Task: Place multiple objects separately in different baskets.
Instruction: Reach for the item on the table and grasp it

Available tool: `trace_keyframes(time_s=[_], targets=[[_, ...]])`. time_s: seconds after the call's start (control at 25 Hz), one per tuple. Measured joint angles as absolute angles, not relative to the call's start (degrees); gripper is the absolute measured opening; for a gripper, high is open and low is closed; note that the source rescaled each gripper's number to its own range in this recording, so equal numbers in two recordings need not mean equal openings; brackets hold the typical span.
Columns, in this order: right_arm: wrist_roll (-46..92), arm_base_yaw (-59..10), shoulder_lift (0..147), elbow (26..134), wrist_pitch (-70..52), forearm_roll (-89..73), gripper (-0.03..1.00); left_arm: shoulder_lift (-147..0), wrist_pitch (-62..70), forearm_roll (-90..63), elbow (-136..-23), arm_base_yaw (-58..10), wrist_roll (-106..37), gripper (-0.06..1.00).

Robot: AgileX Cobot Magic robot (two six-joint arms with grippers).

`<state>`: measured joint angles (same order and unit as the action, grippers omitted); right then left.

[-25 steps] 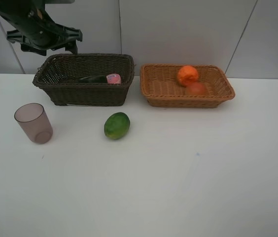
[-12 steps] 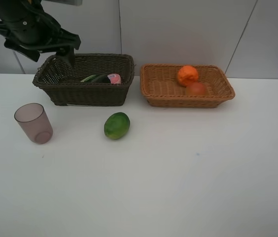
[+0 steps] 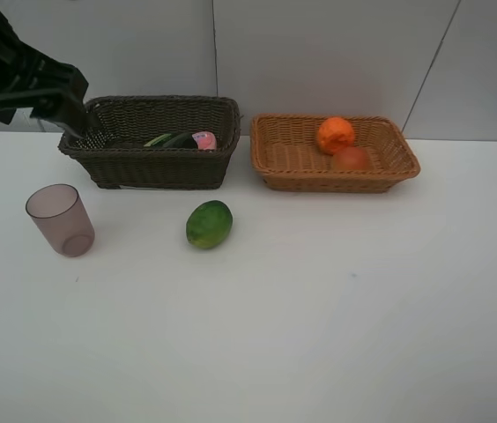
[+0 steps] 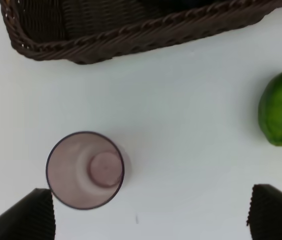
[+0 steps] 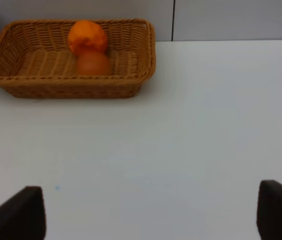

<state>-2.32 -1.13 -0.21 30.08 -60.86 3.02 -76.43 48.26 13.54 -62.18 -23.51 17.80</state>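
Note:
A translucent mauve cup point(image 3: 59, 220) point(image 4: 85, 170) stands upright at the table's left. A green oval fruit point(image 3: 209, 224) point(image 4: 281, 107) lies in front of the dark brown basket point(image 3: 152, 167) point(image 4: 131, 35). That basket holds a pink white-capped bottle point(image 3: 203, 140) and a blackish-green bottle point(image 3: 174, 140). The tan basket point(image 3: 288, 172) point(image 5: 31, 85) holds an orange point(image 3: 335, 134) point(image 5: 87, 36) and a red-orange fruit point(image 3: 352, 159) point(image 5: 93, 63). My left gripper point(image 4: 151, 220) hangs open and empty above the cup, and its arm point(image 3: 11, 75) shows at the far left. My right gripper point(image 5: 151, 212) is open and empty over bare table.
The white table point(image 3: 319, 300) stretches wide in front of both baskets. A pale wall runs behind them. The dark basket's left end sits close under my left arm.
My left arm has swung left and up, from over the dark basket's back-left corner to the far left. The objects and the right arm have not moved.

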Motion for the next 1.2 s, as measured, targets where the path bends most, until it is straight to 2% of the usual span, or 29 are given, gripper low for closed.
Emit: trace_keyframes(time_s=[0.36,0.8,1.0,1.2], targets=[[-2.32,-1.13,-0.21,30.08,-60.86,3.02,0.87,-71.95,59.31,9.63,-61.4,-23.51,9.56,1.0],[-2.32,-1.13,-0.21,30.08,-60.86,3.02,0.87,-71.9,63.46,9.13,-55.67,-23.45,6.02,1.0],[-2.32,-1.13,-0.21,30.08,-60.86,3.02,0.87,-71.9,62.8,11.23,-55.2,-20.03,6.19,1.0],[-2.32,-1.13,-0.21,30.08,-60.86,3.02,0.87,-72.91,51.71,11.54,-52.19,-16.22,5.68,1.0]])
